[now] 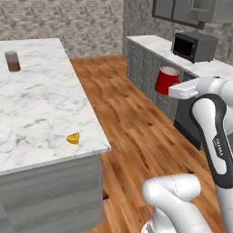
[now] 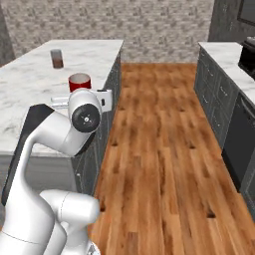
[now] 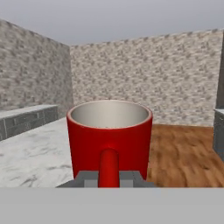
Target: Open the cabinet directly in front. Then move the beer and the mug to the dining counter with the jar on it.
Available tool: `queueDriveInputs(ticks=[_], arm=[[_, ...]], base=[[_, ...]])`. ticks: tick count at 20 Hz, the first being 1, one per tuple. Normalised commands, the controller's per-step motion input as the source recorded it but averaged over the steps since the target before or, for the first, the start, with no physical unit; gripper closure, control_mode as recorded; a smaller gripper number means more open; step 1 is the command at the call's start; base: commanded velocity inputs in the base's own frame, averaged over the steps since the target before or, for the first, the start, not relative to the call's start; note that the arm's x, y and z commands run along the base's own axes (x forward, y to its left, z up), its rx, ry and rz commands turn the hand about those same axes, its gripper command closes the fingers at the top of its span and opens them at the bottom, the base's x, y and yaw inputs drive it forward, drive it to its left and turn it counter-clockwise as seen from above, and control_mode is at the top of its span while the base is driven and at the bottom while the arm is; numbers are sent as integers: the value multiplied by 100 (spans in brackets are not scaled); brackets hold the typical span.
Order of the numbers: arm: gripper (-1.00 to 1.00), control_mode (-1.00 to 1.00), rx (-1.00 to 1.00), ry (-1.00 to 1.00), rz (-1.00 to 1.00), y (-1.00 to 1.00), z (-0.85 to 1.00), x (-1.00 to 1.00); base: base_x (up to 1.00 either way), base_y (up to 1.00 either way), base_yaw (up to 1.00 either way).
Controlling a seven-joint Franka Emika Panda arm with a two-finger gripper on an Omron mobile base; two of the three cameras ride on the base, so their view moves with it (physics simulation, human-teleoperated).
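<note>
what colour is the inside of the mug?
Light grey-white inside, red outside. The mug shows it best in the hand view, looking into its open top.

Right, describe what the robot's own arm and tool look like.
The arm is glossy white, built of rounded tubular links with bulbous joints. A black band with small white lettering runs down one link, and a dark round cap with a pale centre covers one joint. The tool has small grey, blocky fingertips on a white hand.

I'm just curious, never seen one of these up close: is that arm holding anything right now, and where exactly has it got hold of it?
Yes: the gripper is shut on the red mug, pinching its handle, with the mug upright in front of the hand.
</note>
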Motion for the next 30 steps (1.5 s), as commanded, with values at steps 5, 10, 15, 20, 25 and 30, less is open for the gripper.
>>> queueDriveInputs(ticks=[5,10,15,20,25,30], arm=[[100,100,0,0,0,0,0,0],[100,100,0,0,0,0,0,0],[100,100,0,0,0,0,0,0],[100,100,0,0,0,0,0,0],[100,100,0,0,0,0,0,0],[100,100,0,0,0,0,0,0]], base=[[82,-100,0],[100,-100,8],[100,-98,8],[100,-42,14],[100,29,26],[100,35,23]])
